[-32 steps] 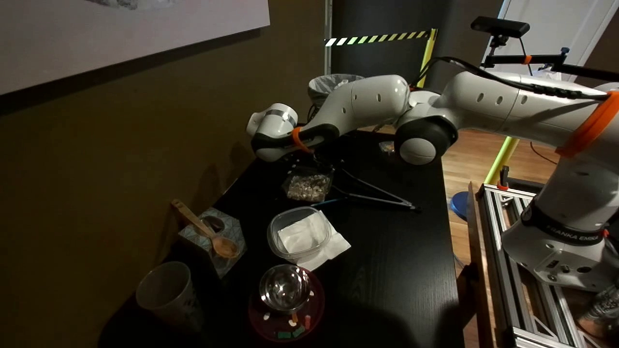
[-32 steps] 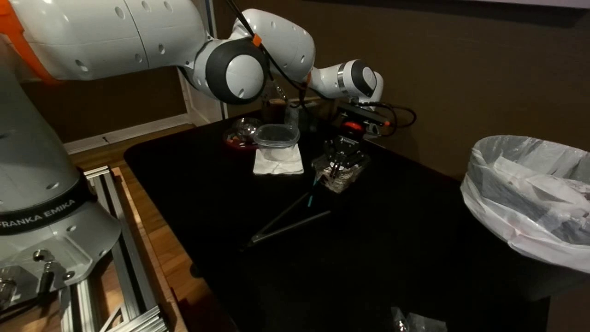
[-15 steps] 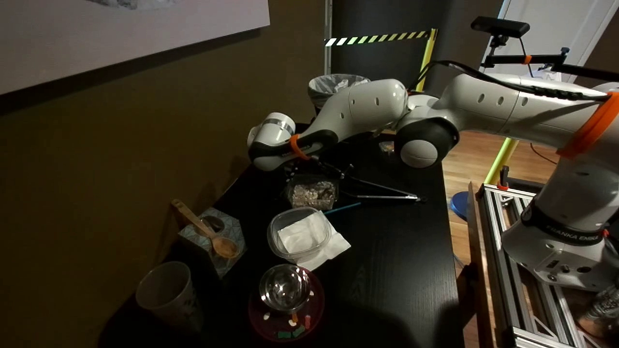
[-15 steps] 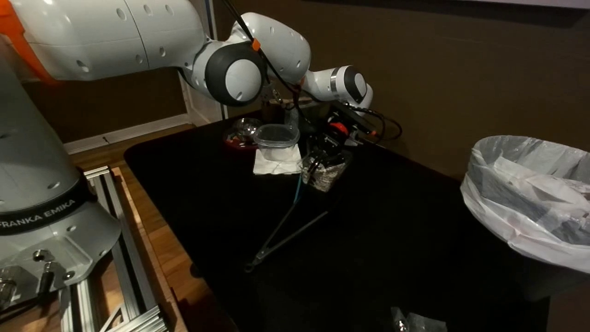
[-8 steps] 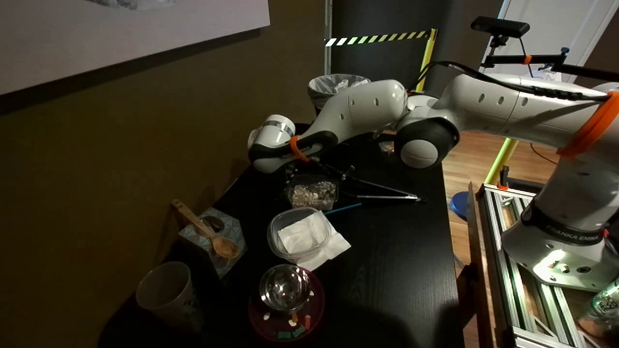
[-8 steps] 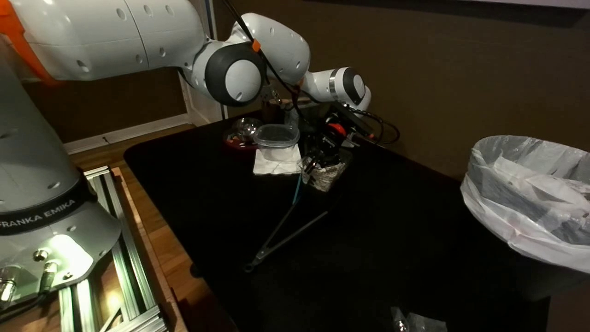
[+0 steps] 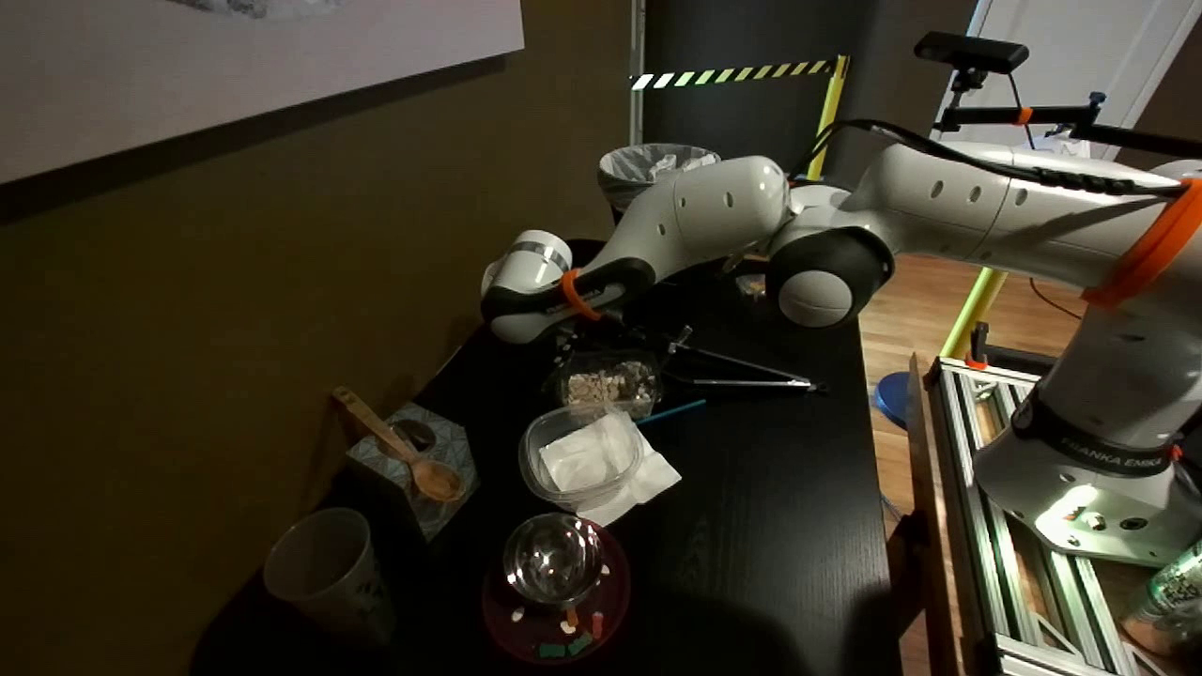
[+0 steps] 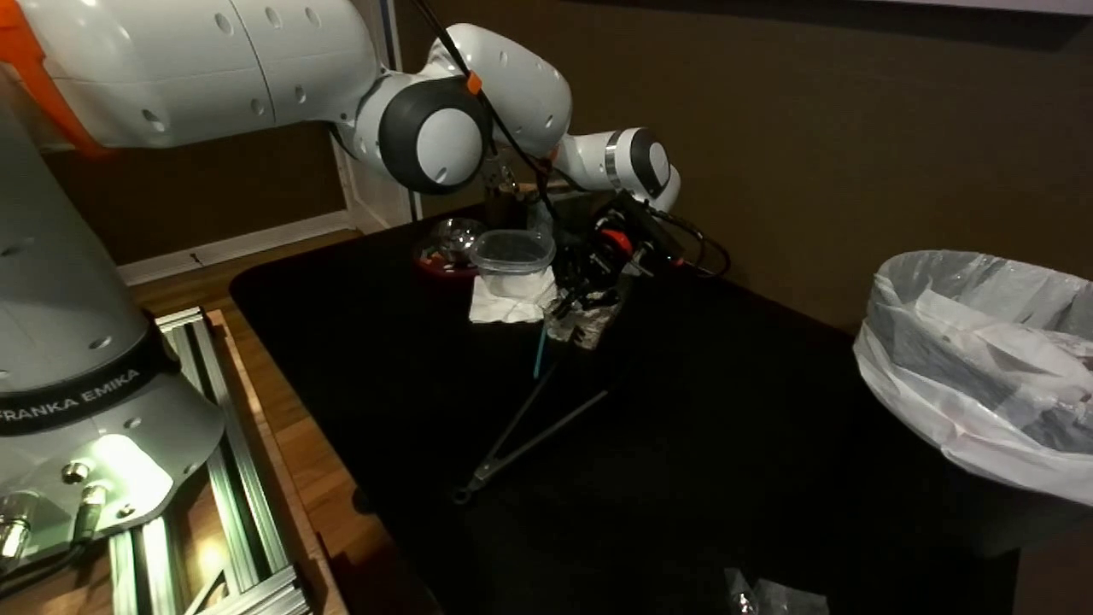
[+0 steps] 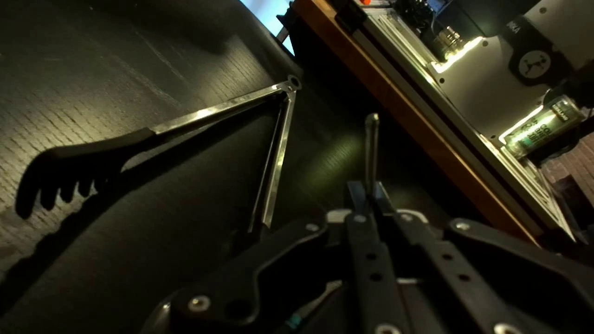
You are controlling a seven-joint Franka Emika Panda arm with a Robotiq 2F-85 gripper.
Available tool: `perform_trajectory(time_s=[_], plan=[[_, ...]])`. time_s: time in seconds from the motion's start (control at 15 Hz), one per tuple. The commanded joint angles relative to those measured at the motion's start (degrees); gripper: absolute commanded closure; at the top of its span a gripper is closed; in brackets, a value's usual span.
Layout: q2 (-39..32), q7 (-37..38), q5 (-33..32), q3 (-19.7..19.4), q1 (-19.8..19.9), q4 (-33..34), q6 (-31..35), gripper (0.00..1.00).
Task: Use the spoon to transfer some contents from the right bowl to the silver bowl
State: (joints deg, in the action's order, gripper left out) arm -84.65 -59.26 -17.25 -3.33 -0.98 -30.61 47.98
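Black worktop [image 7: 751, 526], bowls grouped on it, seemingly for easy reach. End effector [image 9: 370, 193], tilted, probably for scooping. Dark red dish [image 7: 504, 631], 6 o'clock in exterior view. Right bowl [image 7: 648, 404], clear, toward 12 o'clock from dish, seemingly just under end effector. Silver bowl [image 7: 552, 560] on dish, likely as receiver. Likely spoon handle [image 9: 371, 153], slim metal, clamped in end effector, free end toward 12 o'clock in wrist view; scoop hidden. Pale beige contents [image 7: 599, 385] in right bowl.
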Motion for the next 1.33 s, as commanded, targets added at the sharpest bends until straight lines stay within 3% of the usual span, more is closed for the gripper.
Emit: perform_trajectory(time_s=[0.0, 1.27], plan=[[2.4, -4.0, 2.4, -0.4, 0.3, -4.7, 0.0, 0.99], [7.8, -11.9, 12.5, 3.9, 8.2, -7.1, 0.0, 0.99]])
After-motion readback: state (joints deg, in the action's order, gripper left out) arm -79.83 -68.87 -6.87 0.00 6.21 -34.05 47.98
